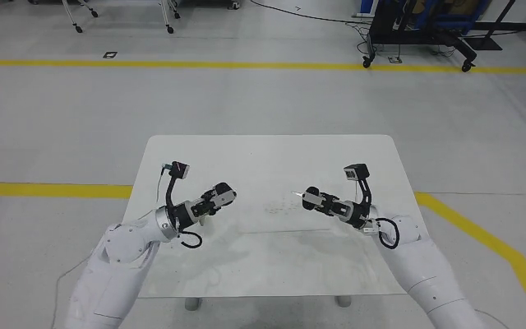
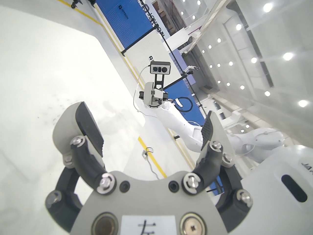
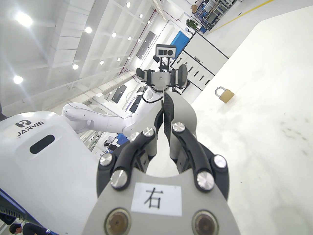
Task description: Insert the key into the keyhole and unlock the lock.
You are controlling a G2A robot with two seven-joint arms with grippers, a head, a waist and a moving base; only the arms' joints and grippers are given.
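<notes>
A brass padlock [image 3: 226, 94] with a silver shackle lies flat on the white table [image 1: 271, 156], off to one side of the line between the two grippers. My right gripper [image 3: 165, 98] is shut on the key, whose thin metal blade [image 3: 162, 91] sticks out past the fingertips toward the left arm. In the top view the right gripper [image 1: 308, 196] hovers right of the table's middle, with the key tip [image 1: 296, 194] pointing left. My left gripper [image 2: 146, 111] is open wide and holds nothing. It faces the right gripper [image 2: 168, 99] from left of centre [image 1: 223, 196].
Faint dark scuffs [image 1: 275, 206] mark the tabletop between the grippers. The table's front edge [image 1: 263, 296] runs close below both arms. Yellow floor lines and a wheeled frame [image 1: 419, 37] stand well beyond the table.
</notes>
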